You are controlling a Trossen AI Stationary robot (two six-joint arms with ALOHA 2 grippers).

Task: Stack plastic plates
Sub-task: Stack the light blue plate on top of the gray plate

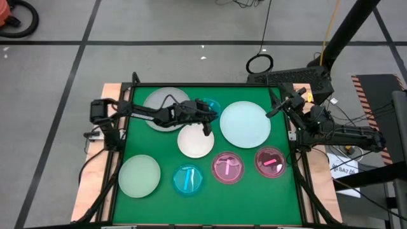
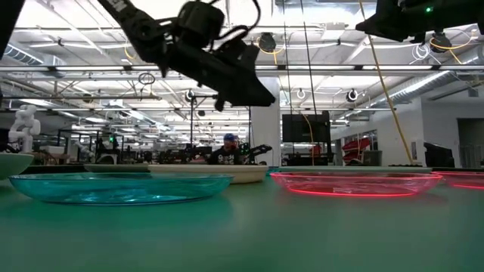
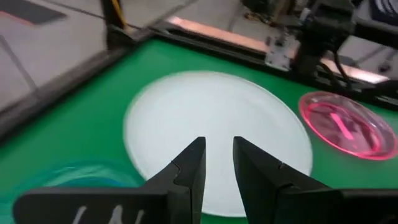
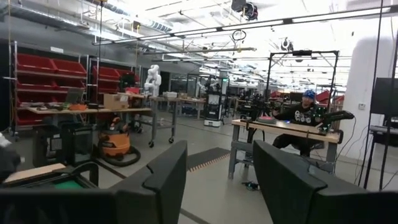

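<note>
My left end effector [image 1: 206, 129] hangs above the bench's middle, jaws narrowly parted and holding nothing, aimed between the white plate [image 1: 195, 141] and the pale blue plate [image 1: 245, 124]. My right end effector [image 1: 283, 105], open and empty, waits off the bench's right edge, leaving room.

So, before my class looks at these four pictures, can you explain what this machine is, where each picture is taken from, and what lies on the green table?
It is a robot with two dark arms, each ending in a two-finger gripper. One camera looks straight down, one sits at table height, and one rides on each wrist. On the green table lie round plastic plates: pale grey, pale blue, white, pale green, two cyan and two pink. The left gripper hangs above the white plate, fingers slightly apart, holding nothing. The right gripper waits open at the table's right edge.
</note>
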